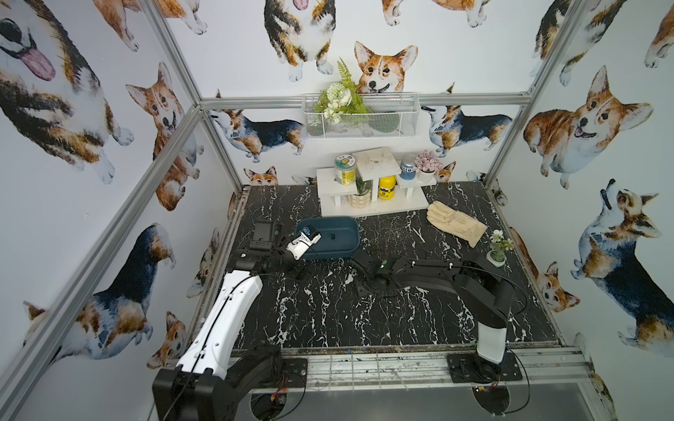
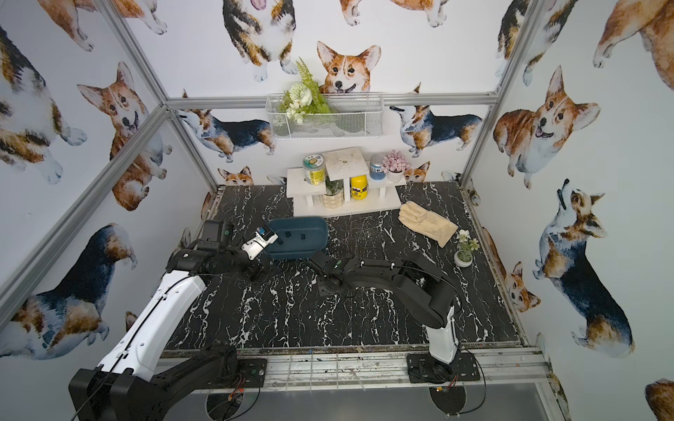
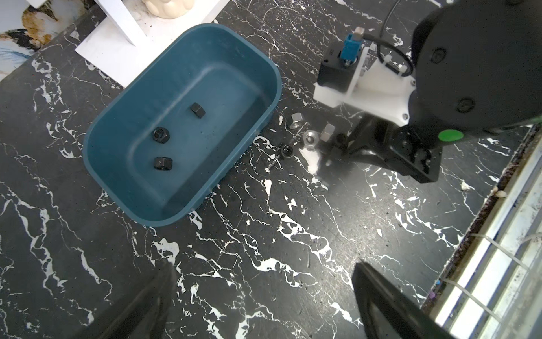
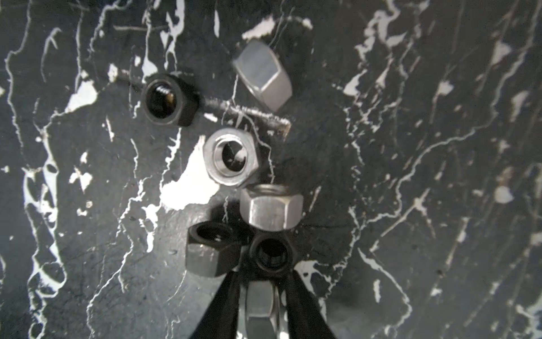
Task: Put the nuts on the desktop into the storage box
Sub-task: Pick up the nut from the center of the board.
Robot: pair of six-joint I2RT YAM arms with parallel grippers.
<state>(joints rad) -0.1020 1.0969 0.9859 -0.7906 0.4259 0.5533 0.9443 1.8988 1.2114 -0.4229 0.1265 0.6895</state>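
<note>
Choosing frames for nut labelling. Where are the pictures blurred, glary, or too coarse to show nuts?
Right wrist view: loose nuts fairly sharp, the silver nut between the right end effector's fingers blurred. Left wrist view: black nuts in the storage box crisp, pale sheen on its floor. Both top views: nuts barely resolvable specks.

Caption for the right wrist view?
Right jaws pinch a silver nut; six more nuts lie loose on the desktop.

No legible text, number or brand anywhere. On the white stand at the back edge of the desktop: dark print on the yellow jar, a round picture label on the green-lidded jar, and a label on the blue jar, all too small to read.
</note>
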